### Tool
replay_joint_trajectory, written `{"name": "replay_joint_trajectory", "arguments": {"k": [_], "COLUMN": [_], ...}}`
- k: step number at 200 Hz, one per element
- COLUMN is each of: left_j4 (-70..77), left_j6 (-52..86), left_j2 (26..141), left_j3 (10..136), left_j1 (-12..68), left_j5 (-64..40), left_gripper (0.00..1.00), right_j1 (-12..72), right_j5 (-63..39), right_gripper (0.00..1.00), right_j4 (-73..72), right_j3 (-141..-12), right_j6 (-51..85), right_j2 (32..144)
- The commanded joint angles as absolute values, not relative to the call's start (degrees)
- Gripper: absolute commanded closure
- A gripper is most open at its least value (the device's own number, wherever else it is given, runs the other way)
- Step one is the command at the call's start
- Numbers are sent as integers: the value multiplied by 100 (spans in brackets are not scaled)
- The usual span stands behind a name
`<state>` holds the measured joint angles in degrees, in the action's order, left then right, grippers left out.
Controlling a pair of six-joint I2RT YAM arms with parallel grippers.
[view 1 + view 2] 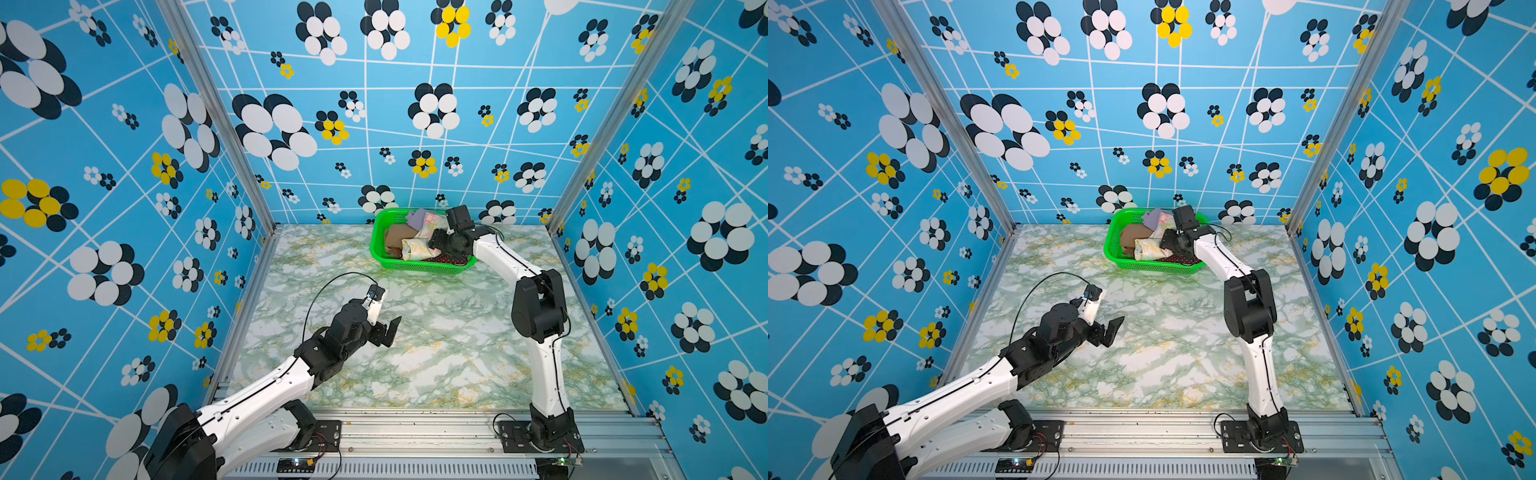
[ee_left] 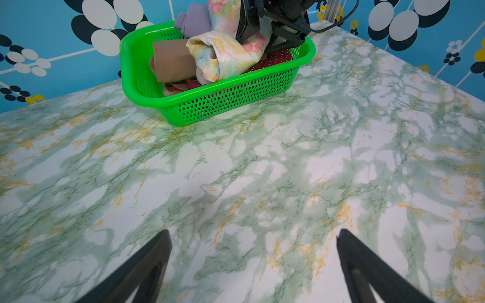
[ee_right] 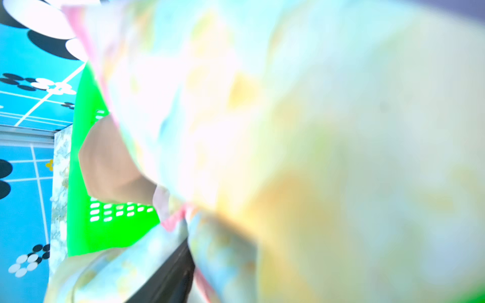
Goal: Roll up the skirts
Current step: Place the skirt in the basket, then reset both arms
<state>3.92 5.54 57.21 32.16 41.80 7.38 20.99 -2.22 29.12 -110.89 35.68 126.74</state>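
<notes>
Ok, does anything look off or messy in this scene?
Mostly tidy. The skirt roll lies slanted atop the other clothes in the basket, and the pile rises above the rim instead of sitting nested. Cloth also fills most of the right wrist view, blurring it. Nothing lies spilled outside the basket.

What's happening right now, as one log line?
left gripper: open, empty, above table | right gripper: in basket, at flowery skirt, grip unclear | skirt: rolled

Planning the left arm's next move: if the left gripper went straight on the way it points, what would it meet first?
Most likely the bare marble tabletop: the open left gripper tilts down toward it. The green basket lies further along that line, though depth is hard to judge.
</notes>
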Motion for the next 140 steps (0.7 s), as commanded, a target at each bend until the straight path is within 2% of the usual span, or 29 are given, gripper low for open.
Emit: {"name": "replay_joint_trajectory", "arguments": {"k": [1,41,67,97,140], "left_j4": [632,639,709,1263,1861], "left_j6": [582,470,255,573,275], "left_j2": [5822,5884,5759,5665,5906], "left_j3": [3184,3308,3248,2889,2471], "left_j1": [4077,3648,3389,2644,2004], "left_j5": [847,890,1334,1323,2008], "left_gripper": [1,1,1,0,0], "right_j1": [2070,1901,1837,1724,1588], "right_j5": [-317,-309,-74,41,1516], "right_gripper": [26,26,26,20,15], "right_j4": [2844,2557,2363,1771,284], "right_j3": [-10765,-9955,-9259,-7922,-5345], "right_j6": [3485,3547,3236,2574,883], "right_j2": [12220,11313,10401,9070,7350]}}
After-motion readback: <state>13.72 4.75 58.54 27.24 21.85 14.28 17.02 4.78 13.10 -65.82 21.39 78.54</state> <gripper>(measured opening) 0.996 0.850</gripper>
